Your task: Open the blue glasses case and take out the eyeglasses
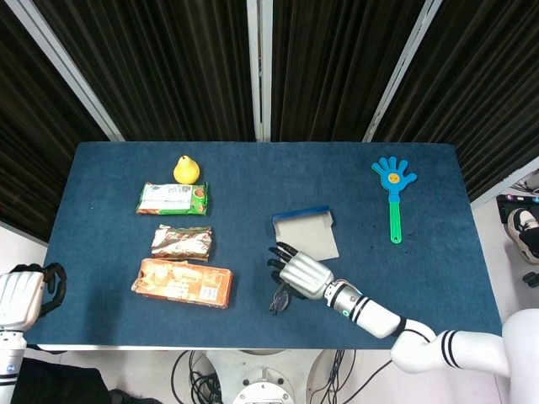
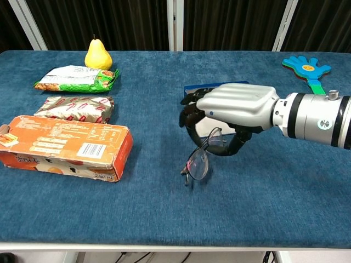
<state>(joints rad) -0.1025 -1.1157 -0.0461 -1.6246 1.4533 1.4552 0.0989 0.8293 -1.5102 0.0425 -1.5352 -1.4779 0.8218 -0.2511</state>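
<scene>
The blue glasses case (image 1: 305, 233) lies open near the table's middle, its pale lining facing up; in the chest view only a strip of the case (image 2: 193, 87) shows behind my right hand. My right hand (image 1: 296, 271) (image 2: 230, 112) hovers just in front of the case and grips the dark-framed eyeglasses (image 2: 198, 159) (image 1: 280, 299), which hang down from its fingers with the lenses close to the cloth. My left hand (image 1: 24, 295) rests off the table's left front corner, holding nothing; its fingers are curled nearly shut.
An orange box (image 1: 182, 283), a silver-brown packet (image 1: 181, 241), a green packet (image 1: 172, 199) and a yellow pear (image 1: 186, 169) line the left half. A blue hand-shaped clapper (image 1: 393, 189) lies at the back right. Blue cloth covers the table (image 1: 438, 278).
</scene>
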